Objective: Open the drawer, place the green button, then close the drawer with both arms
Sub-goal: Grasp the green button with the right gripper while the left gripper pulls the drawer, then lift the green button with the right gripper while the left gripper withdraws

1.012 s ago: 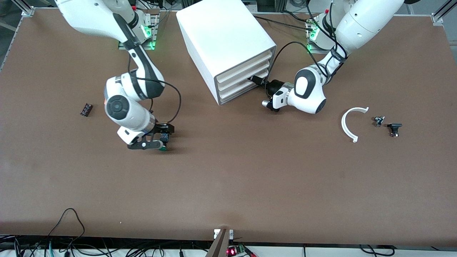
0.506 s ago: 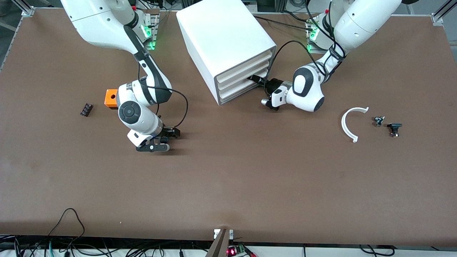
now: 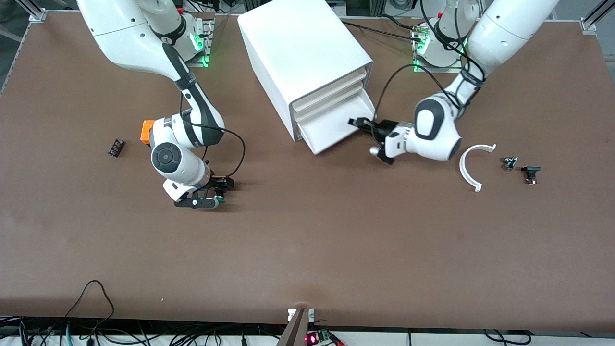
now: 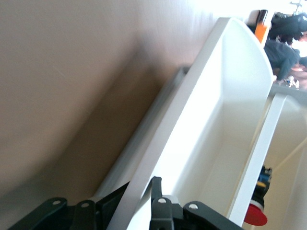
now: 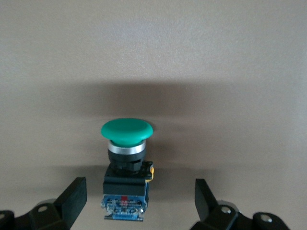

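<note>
The lowest drawer [image 3: 334, 126] of the white cabinet [image 3: 302, 53] stands pulled out and shows a bare white inside. My left gripper [image 3: 359, 123] is shut on the drawer's front wall at its corner toward the left arm's end. In the left wrist view the gripper [image 4: 136, 197] has one finger on each side of the drawer wall [image 4: 192, 115]. The button [image 3: 219, 190] lies on the table, nearer to the front camera than the cabinet. My right gripper [image 3: 222, 192] is open around it. In the right wrist view the button [image 5: 125, 163] sits between the fingers [image 5: 72, 199] of the gripper [image 5: 139, 196], apart from both.
An orange box [image 3: 145, 132] is partly hidden by the right arm. A flat black component [image 3: 116, 147] lies toward the right arm's end. A white curved piece [image 3: 471, 166] and two small dark parts [image 3: 509, 162] [image 3: 530, 173] lie toward the left arm's end.
My left gripper has pulled the lowest drawer out of the cabinet, toward the front camera and the left arm's end. My right gripper has come down around the button and stays open.
</note>
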`<state>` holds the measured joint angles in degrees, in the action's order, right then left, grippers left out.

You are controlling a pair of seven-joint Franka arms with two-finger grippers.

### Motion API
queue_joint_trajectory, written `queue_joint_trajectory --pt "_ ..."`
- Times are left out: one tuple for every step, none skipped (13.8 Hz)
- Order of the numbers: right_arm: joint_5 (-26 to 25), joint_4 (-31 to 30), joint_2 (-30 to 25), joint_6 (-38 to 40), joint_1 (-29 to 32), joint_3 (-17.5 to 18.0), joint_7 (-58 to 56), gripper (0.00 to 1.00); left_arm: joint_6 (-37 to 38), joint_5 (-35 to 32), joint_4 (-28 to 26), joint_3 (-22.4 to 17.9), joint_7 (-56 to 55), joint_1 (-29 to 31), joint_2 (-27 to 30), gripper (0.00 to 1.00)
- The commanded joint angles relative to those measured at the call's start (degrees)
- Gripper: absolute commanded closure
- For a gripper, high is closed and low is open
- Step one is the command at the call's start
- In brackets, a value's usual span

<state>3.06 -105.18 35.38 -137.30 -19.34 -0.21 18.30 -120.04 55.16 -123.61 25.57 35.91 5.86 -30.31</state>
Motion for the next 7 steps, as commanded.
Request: queue_joint_trajectory --pt "0.5 -0.3 0.5 -1.0 0.0 0.1 1.2 0.0 -3.2 -5.2 2.0 -3.3 -0.9 1.4 0.1 1.0" --pt "0.5 -0.3 0.7 -1.1 0.0 0.1 1.1 0.0 -3.1 -5.8 3.1 -3.9 -1.2 1.6 0.1 1.0" --pt "0.5 -0.3 0.9 -1.4 0.0 0.1 1.1 0.06 -3.1 -5.8 3.3 -4.0 -0.8 1.9 0.3 0.01" --pt "0.4 -0.3 1.1 -1.3 0.0 0.1 1.1 0.18 -3.2 -5.3 3.3 -4.0 -0.9 2.0 1.0 0.0" --pt "0.3 -0.2 1.3 -1.1 -0.1 0.1 0.5 0.33 -3.2 -5.2 3.5 -4.0 -1.4 2.0 1.7 0.0" --pt "0.3 -0.2 1.6 -1.0 -0.2 0.1 0.4 0.43 -3.3 -5.7 3.6 -4.0 -1.5 2.1 3.1 0.0" --pt "-0.1 0.1 2.0 -1.0 -0.3 0.1 0.3 0.52 -4.0 -5.9 4.2 -4.1 -1.1 2.2 4.6 0.0"
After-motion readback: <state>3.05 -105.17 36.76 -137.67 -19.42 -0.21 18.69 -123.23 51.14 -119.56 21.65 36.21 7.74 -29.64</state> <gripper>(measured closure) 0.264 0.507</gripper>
